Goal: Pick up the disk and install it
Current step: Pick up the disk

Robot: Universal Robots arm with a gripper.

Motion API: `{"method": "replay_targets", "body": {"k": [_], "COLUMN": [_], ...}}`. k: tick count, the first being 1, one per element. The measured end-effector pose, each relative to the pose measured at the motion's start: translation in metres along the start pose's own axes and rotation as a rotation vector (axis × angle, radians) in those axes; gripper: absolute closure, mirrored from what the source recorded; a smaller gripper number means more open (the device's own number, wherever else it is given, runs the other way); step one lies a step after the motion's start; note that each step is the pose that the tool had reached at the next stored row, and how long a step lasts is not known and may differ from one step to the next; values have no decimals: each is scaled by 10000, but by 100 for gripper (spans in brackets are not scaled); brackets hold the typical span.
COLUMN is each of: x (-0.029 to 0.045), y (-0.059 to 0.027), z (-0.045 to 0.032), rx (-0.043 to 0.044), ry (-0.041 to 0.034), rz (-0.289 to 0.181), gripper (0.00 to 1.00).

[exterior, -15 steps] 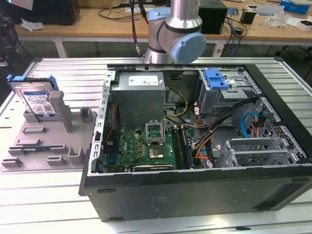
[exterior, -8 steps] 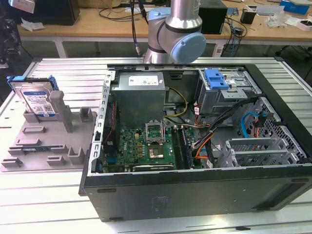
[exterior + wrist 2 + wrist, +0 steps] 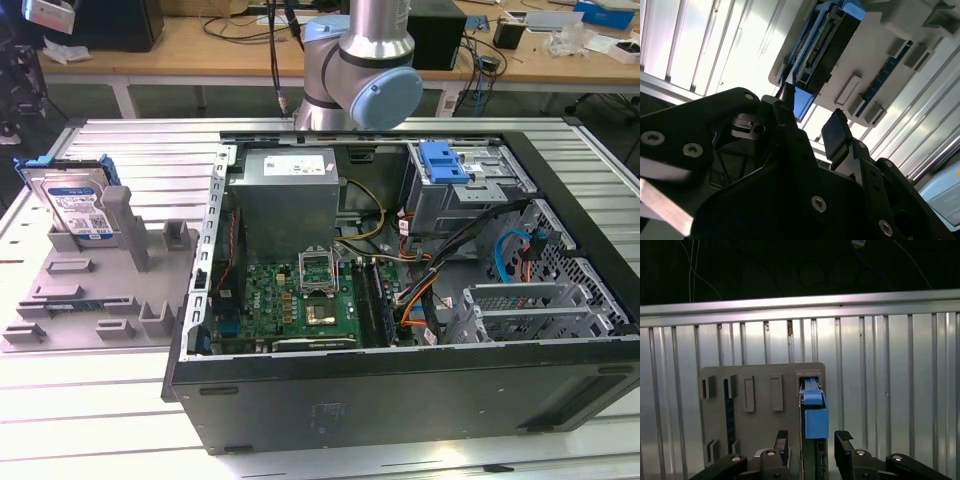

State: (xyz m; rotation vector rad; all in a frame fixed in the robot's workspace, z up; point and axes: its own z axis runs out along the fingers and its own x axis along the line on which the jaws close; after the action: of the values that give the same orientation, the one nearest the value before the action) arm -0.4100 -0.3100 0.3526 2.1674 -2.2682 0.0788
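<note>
The disk (image 3: 75,205) stands on edge, a little tilted, in a slot of a grey holder (image 3: 100,300) on the ribbed table (image 3: 120,140), at the exterior view's left and apart from the open case (image 3: 400,400). The end effector (image 3: 812,435) is released and grasps nothing: in both wrist views its black fingers (image 3: 837,135) are spread, with the disk's thin edge lined up between them but well apart from them. The disk looks like a stiff metal slab, probably dense for its size, so it should not bend in a grip but could slide on its smooth flat faces. The blue bracket around its edges is plastic and likely gives a little, and the label face and connector end look like the delicate parts. The part standing free above the holder seems the best place to take hold, pinching across the two broad faces, clear of the connector, with enough squeeze to carry the weight
</note>
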Motion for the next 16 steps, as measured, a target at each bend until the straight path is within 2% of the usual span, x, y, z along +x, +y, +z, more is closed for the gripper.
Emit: {"method": "replay_targets", "body": {"k": [16], "x": [-46], "y": [-3], "z": [163], "rx": [-49], "ry": [4], "rz": [75], "gripper": [51]}}
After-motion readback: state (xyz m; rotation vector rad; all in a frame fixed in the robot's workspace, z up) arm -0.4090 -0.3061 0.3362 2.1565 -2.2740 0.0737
